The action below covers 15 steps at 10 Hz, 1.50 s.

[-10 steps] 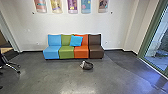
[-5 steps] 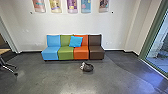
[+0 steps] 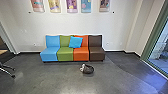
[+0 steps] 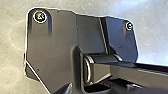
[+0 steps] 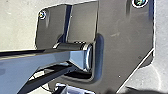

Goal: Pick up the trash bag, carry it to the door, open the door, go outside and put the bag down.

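The bag (image 3: 88, 69) lies untouched on the floor (image 3: 62, 78) at 12 o'clock, open room around it, the sofa's (image 3: 65, 54) edge beyond. A green frame (image 3: 153, 40) bounds 2 o'clock; wheeled legs (image 3: 7, 72), 10. Whether either gripper is spread or pressed together cannot be told.

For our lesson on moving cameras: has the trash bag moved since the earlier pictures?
No. The trash bag lies on the floor in front of where the orange seat and brown seat meet, just as before; the whole view has shifted.
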Tool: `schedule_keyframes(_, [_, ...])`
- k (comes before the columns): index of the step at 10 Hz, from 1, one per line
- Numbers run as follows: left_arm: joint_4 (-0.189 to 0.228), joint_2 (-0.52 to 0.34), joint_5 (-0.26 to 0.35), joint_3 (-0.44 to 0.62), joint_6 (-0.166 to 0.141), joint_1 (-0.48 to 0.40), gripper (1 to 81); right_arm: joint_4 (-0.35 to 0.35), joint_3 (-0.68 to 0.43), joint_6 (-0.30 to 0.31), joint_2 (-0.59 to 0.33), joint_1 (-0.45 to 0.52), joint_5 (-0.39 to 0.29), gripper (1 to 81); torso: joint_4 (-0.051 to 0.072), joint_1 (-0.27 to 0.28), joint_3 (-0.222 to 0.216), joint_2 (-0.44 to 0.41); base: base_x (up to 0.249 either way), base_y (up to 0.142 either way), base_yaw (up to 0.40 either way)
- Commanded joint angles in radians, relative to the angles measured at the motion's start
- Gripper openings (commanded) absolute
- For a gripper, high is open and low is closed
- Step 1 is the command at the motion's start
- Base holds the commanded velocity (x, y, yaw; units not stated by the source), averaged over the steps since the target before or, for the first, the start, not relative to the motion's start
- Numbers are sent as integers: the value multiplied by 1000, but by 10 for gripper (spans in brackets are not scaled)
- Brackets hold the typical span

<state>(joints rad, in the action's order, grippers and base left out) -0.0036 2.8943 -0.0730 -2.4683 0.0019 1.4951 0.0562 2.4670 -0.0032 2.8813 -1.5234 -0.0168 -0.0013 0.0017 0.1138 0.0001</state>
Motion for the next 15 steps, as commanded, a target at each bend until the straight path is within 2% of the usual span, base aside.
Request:
schedule_keyframes(1, [1, -9, 58, 9, 4, -35, 811, 2, -11, -3, -12, 39, -58, 811, 0, 0, 0, 0, 173, 0, 0])
schedule_keyframes(15, [1, -7, 58, 9, 4, -35, 811, 1, -11, -1, -12, 41, -60, 811, 0, -2, 0, 0, 173, 0, 0])
